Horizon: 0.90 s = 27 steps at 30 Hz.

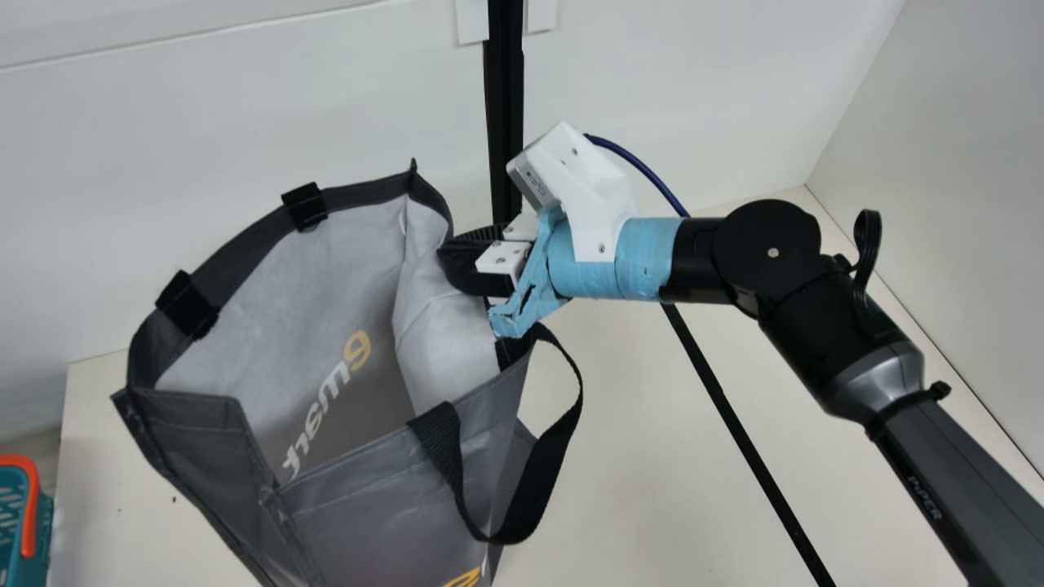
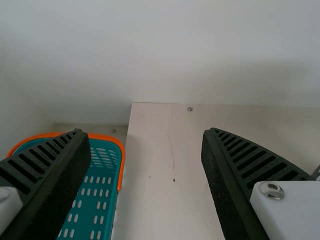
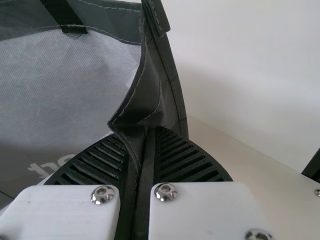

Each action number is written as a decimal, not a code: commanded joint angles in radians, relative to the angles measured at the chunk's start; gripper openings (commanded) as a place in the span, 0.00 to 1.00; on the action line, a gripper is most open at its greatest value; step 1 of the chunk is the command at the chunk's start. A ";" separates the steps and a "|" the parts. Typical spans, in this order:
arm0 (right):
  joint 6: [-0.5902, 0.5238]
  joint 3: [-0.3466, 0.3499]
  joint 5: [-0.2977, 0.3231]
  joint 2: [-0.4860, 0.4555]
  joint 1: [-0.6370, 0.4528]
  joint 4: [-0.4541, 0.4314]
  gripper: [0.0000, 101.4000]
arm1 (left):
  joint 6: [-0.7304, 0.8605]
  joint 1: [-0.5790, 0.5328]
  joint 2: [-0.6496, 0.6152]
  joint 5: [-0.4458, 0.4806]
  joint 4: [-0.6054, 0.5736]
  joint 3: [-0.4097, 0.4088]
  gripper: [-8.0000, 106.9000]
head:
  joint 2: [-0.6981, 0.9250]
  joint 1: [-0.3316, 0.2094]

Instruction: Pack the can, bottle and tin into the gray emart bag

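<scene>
Currently, the gray emart bag (image 1: 391,489) stands open-mouthed on the cream table (image 1: 636,456), its pale lining exposed. The right gripper (image 1: 449,251) is positioned at the bag's side edge near the rim; its two ribbed fingers are closed, clamping a fold of the side fabric. A black handle (image 1: 563,456) loops outward below this gripper. In the left wrist view, the left gripper (image 2: 145,131) has its fingers spread wide. Beyond them sits a teal basket (image 2: 100,200) with an orange rim.
</scene>
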 commanded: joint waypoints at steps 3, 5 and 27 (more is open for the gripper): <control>0.000 0.000 0.000 0.000 0.000 0.000 0.00 | 0.000 0.000 0.000 0.000 0.002 0.000 0.85 | -0.001 -0.023; 0.000 0.000 0.000 0.000 0.000 0.000 0.00 | 0.000 0.000 0.000 0.000 0.002 0.000 0.85 | -0.001 -0.023; 0.330 -0.093 -0.054 -0.090 -0.071 -0.412 0.00 | 0.000 0.000 0.000 0.000 0.002 0.000 0.85 | -0.001 -0.023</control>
